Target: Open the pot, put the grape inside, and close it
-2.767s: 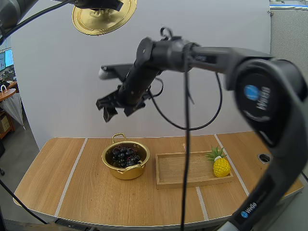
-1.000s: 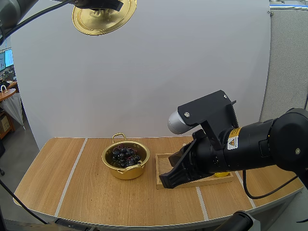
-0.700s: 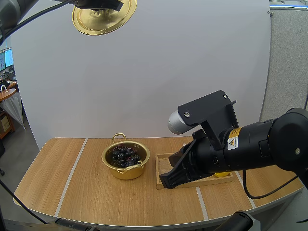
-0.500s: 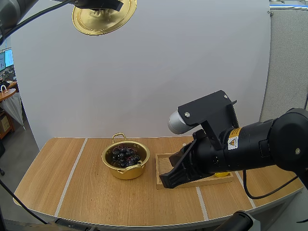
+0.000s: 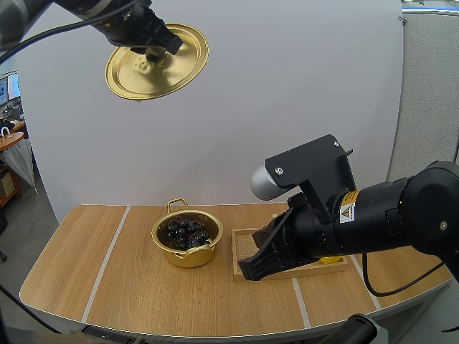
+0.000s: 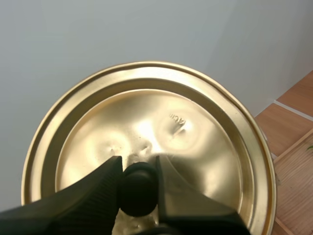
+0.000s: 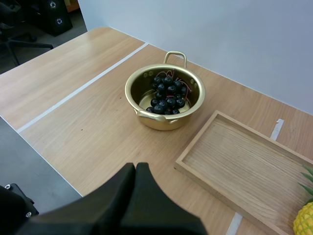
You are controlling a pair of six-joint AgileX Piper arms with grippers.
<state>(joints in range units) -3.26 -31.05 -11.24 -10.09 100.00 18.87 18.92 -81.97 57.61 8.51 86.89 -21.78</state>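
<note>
The left gripper [image 6: 138, 164] has its ribbed black fingers [image 6: 98, 186] pinching the round black knob [image 6: 138, 192] of the lid [image 6: 205, 147]. The lid is a shiny gold disc with a stepped rim, held tilted high above the table [image 5: 107, 272]. The right gripper [image 7: 135, 167] has its fingers pressed together into one dark wedge, well above the table, back toward the camera from the tray. The tabletop is pale wood crossed by light stripes. On it stands the open pot [image 7: 164, 120], round and gold with loop handles, and the dark grapes [image 7: 166, 93] lie inside. Just beside it is a shallow rectangular wooden tray [image 7: 244, 161] holding a yellow pineapple [image 7: 305, 220].
</note>
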